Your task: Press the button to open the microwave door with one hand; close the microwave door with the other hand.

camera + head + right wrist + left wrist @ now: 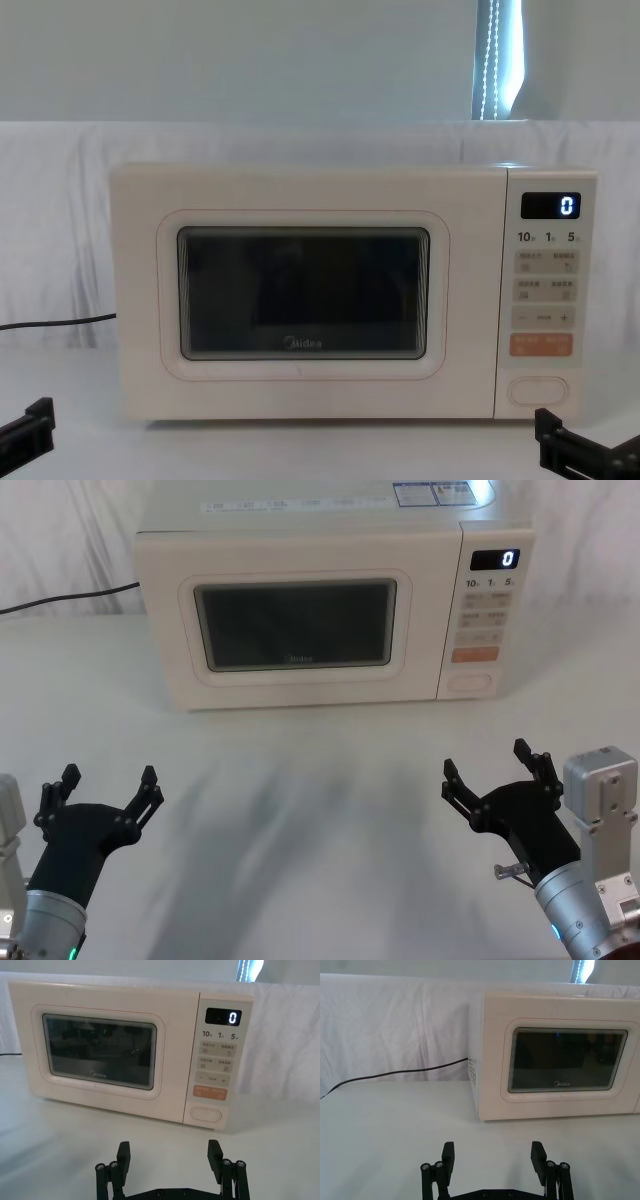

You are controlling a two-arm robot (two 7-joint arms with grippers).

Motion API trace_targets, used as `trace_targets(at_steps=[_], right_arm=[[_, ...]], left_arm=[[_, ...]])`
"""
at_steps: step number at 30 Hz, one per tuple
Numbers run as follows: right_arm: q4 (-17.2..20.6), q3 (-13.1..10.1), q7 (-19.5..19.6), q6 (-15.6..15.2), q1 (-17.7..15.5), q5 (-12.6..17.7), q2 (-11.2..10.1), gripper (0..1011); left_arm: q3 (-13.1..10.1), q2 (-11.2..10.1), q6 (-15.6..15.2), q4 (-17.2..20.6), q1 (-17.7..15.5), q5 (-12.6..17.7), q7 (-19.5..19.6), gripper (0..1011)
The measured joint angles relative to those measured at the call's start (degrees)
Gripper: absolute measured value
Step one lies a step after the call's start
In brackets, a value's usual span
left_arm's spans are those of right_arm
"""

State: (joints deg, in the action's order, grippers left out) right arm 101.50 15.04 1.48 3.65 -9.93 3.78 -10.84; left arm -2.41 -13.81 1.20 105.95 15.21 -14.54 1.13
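A cream microwave stands at the back of the white table, its door (295, 630) (567, 1062) (97, 1052) (300, 295) shut flush, with a dark window and a small Midea logo. The wide cream pill-shaped button (470, 681) (205, 1114) (537, 390) lies at the bottom of the control panel, under the orange key. My left gripper (108, 785) (492, 1157) hovers low at the front left, open and holding nothing. At the front right, well short of the panel, my right gripper (487, 768) (169, 1156) is open with nothing between its fingers.
A black power cable (60, 598) (395, 1074) runs from the microwave's left side across the table. The panel display (494, 559) reads 0. White cloth covers the table (320, 810) and hangs behind. Open tabletop lies between the grippers and the microwave.
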Motion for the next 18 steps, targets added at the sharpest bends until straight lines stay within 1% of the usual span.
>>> trace_targets(at_steps=[18], right_arm=[[0.0,0.0,0.0,0.0,0.0,0.0,0.0,1002]], left_arm=[[0.0,0.0,0.0,0.0,0.0,0.0,0.0,1001]])
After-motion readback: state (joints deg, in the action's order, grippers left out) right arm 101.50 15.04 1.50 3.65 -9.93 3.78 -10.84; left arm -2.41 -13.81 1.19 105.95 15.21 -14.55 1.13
